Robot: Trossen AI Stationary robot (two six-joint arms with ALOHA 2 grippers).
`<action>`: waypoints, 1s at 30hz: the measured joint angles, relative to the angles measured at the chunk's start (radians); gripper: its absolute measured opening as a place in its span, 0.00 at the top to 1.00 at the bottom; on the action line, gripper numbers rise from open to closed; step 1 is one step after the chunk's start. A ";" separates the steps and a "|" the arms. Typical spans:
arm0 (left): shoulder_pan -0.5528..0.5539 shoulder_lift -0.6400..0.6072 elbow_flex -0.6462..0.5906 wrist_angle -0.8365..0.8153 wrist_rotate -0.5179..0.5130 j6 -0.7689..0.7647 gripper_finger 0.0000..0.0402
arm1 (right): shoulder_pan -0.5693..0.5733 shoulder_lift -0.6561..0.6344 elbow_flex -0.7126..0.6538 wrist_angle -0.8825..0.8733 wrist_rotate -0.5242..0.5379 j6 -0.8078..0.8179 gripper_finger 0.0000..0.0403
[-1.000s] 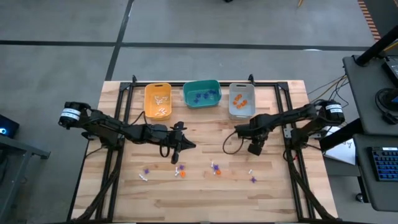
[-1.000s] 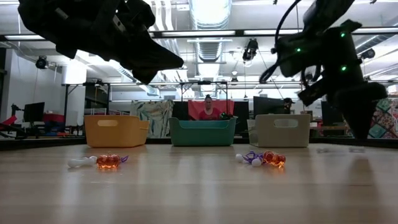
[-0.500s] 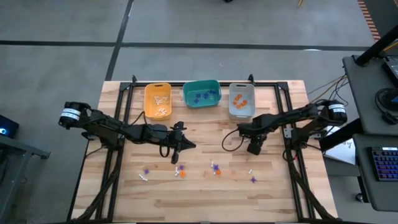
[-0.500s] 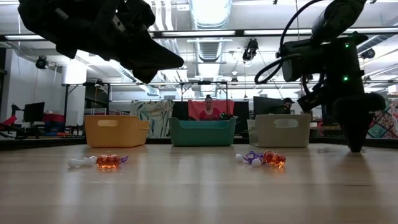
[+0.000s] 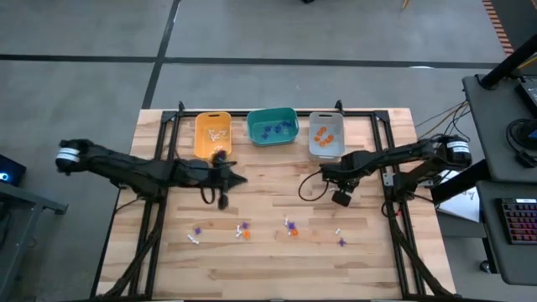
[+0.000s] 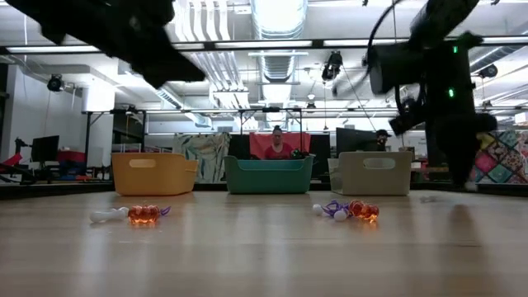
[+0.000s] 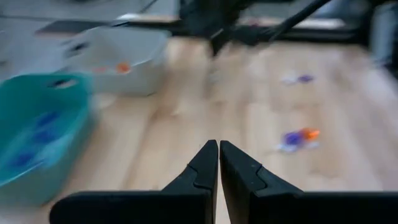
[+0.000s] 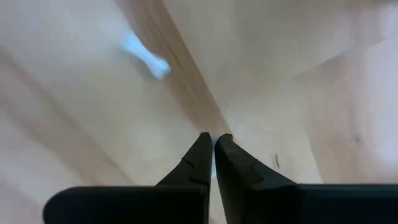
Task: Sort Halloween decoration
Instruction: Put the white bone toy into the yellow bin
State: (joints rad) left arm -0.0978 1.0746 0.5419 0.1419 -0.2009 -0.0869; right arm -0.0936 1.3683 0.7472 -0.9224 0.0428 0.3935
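Grey floor [image 5: 84, 33]; ceiling lights [image 6: 279, 12] above a workshop.

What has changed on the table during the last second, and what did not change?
The left gripper moved back toward the left and the yellow bin, staying shut. The right gripper closed its fingers above the table; a white trinket is visible between them. The trinkets on the wood and the three bins did not move.
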 joint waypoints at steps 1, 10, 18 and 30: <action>0.000 -0.048 0.000 -0.071 -0.038 -0.002 1.00 | 0.001 -0.017 0.012 -0.003 -0.006 0.000 0.98; 0.000 -0.364 0.000 -0.399 -0.210 -0.023 1.00 | 0.001 -0.145 0.090 0.283 -0.021 0.006 0.98; 0.000 -0.493 0.000 -0.383 -0.266 0.041 1.00 | 0.001 -0.030 0.094 1.118 -0.059 -0.198 0.98; 0.000 -0.547 0.000 -0.362 -0.306 0.046 1.00 | -0.084 0.487 0.452 1.712 -0.067 -0.380 0.98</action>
State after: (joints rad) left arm -0.0982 0.5274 0.5419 -0.2203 -0.5072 -0.0414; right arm -0.1774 1.8550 1.1988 0.7895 -0.0246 0.0135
